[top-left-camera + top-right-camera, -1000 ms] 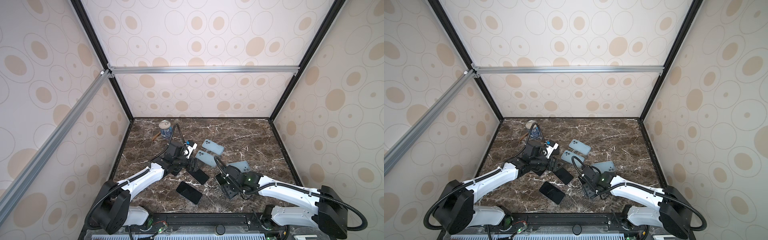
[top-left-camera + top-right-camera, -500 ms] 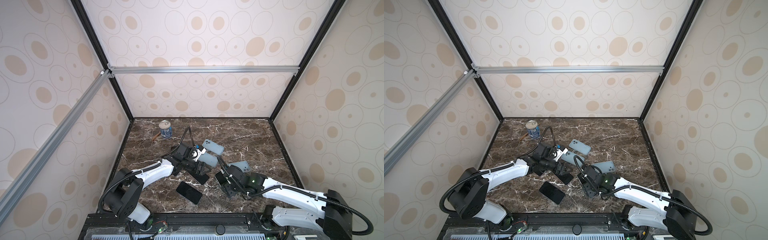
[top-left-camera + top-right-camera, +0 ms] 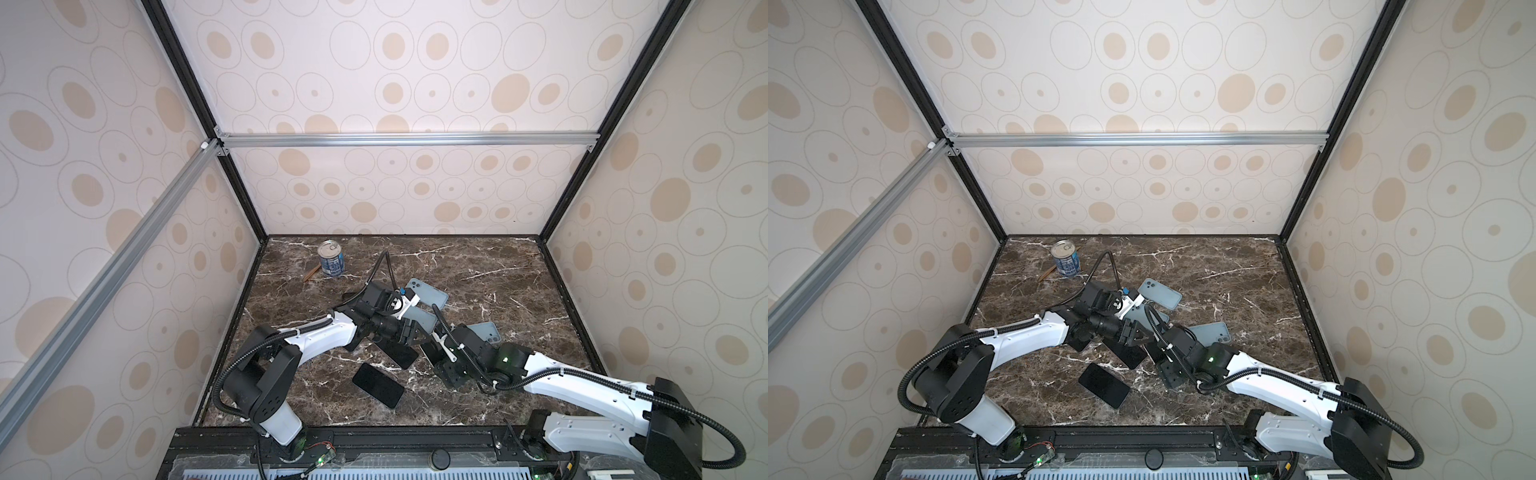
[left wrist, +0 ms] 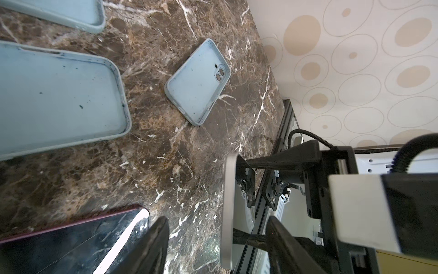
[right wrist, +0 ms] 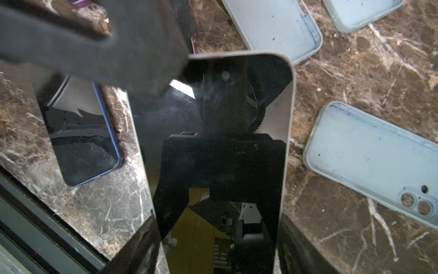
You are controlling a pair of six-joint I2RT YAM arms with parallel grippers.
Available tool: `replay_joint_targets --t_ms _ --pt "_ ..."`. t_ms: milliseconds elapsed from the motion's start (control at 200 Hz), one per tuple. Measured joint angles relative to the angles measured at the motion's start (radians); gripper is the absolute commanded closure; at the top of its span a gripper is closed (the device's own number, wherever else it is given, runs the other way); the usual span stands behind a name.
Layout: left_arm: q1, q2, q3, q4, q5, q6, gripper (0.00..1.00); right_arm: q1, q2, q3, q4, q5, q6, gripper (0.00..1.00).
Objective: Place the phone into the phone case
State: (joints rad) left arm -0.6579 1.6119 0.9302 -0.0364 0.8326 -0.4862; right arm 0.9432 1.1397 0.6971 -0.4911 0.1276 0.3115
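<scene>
Phone [image 5: 225,113] is held up off the table [image 3: 498,270], clamped across its long sides by the right gripper [image 5: 216,220]. Left gripper [image 4: 216,220] sits astride the phone's free end with jaws apart. Neither finger touches it in the left wrist view, so this looks like a handover or re-grip being set up. Three pale blue cases lie flat, hollow side up, all empty: back case [image 3: 430,296], middle case [image 3: 426,321] just beside the grippers, right case [image 3: 485,332]. Cannot tell which one is the target. At least three other dark phones lie on the table, none in a case: blue-edged phone, maroon-edged phone and one partly hidden by the left arm. Progress: pickup done. Left to do: bring the phone over a case, line it up, press it in. I'd judge roughly the first third.
</scene>
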Motion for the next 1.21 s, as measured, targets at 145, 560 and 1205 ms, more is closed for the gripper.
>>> replay_joint_targets --t_ms 145,560,1205 --pt "-0.003 0.0 0.0 -0.003 0.016 -0.008 0.51 0.0 0.011 0.002 0.04 -0.015 -0.026 0.44" --pt "-0.005 0.006 0.0 -0.039 0.074 -0.015 0.97 0.0 0.08 0.043 0.089 -0.046 -0.066 0.44" --pt "0.12 -0.399 0.073 -0.164 -0.262 -0.022 1.0 -0.002 0.086 0.503 0.163 0.035 -0.115 0.0"
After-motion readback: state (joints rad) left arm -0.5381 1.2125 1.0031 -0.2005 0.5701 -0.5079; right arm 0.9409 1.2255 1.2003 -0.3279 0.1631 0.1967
